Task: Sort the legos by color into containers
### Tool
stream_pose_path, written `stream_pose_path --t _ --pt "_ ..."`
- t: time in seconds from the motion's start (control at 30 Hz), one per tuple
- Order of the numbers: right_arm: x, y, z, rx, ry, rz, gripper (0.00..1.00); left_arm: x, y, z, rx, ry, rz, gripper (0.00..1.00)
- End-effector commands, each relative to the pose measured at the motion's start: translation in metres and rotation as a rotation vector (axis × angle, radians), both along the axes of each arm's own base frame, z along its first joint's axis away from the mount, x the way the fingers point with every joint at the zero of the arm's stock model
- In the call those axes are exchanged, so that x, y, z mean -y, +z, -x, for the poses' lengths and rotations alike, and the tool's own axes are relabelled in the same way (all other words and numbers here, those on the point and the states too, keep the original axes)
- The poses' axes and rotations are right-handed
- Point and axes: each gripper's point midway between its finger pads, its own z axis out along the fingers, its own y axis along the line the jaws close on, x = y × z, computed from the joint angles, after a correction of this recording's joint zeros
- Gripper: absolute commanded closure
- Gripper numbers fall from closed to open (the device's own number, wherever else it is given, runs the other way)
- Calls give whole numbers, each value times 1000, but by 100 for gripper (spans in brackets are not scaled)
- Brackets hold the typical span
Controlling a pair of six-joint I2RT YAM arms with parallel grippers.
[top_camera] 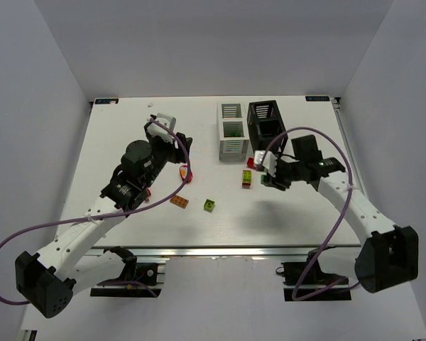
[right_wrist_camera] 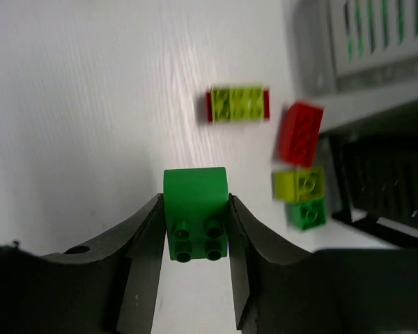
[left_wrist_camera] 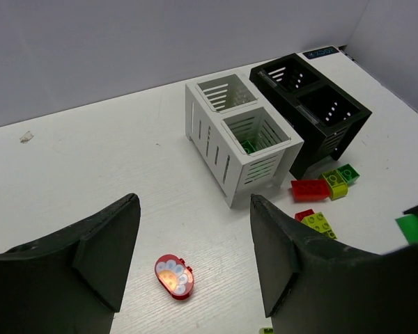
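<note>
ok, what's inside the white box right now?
In the white box, a green lego lies in the near compartment, partly hidden by the wall, so any others are uncertain. The far compartment shows no lego, though its floor is mostly covered.

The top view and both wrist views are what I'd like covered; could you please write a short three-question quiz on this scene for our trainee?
1. True or false: the right jaws are shut on a green brick.
2. In the left wrist view, what lies on the table between the open left jaws? A a red brick; B a blue brick; C a black brick.
3. What colour is the brick visible inside the white box?
Key: 1 true; 2 A; 3 green.
</note>
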Motion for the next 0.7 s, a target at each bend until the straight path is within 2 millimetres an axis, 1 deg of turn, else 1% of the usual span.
stream_pose_path --t 0.0,0.03,0.07,0.1,0.13,0.17,0.2,0.23,0.27,0.3,0.33,0.37,0.4,0.43,0.47,0.5,0.53,0.57,0.6,0.67 --pt "-64 52 -31 -2 -51 -205 92 -6 0 -1 12 23 -4 26" --pt "-76 66 -41 -16 -94 -264 92 -6 -2 -2 9 26 -8 26" --pt "-87 73 -47 -26 -107 -292 92 -6 -2 -2 8 28 -9 26" --pt "-97 87 -62 -24 -121 -325 94 -7 -3 -2 7 29 -12 26" --pt "-104 93 -68 -55 -156 -358 95 -6 -3 -3 6 29 -14 26" --pt "-112 103 -79 -33 -168 -388 95 -7 -3 -2 8 30 -13 26" --pt "-117 98 -90 -49 -190 -394 95 -7 -3 -3 6 32 -14 26" --pt "-122 112 -101 -26 -208 -420 94 -7 -3 -2 8 30 -13 26" --pt "-124 116 -113 -11 -244 -431 94 -7 -2 -2 10 32 -11 26" --pt "-128 105 -124 -56 -292 -434 93 -7 -1 -2 10 31 -11 26" --pt "-131 106 -131 -64 -316 -442 91 -7 0 -1 14 29 -9 26" --pt "-134 118 -142 -60 -348 -469 90 -7 1 -1 16 26 -7 26" --pt "-138 107 -150 -85 -364 -459 89 -7 2 0 17 26 -4 26" --pt "-139 107 -156 -89 -381 -464 87 -7 1 0 16 26 -5 26" --pt "-142 116 -164 -78 -388 -481 86 -8 3 0 20 29 -4 26" --pt "-146 106 -169 -102 -395 -467 85 -8 1 -1 18 32 -6 26" --pt "-147 106 -173 -100 -399 -466 84 -9 1 -1 16 34 -7 26" --pt "-147 114 -181 -79 -410 -472 83 -9 1 -1 16 35 -7 26" --pt "-148 106 -186 -88 -421 -457 81 -8 0 -2 14 35 -9 26" --pt "-146 106 -195 -59 -447 -446 77 -7 -2 -2 9 29 -12 26"
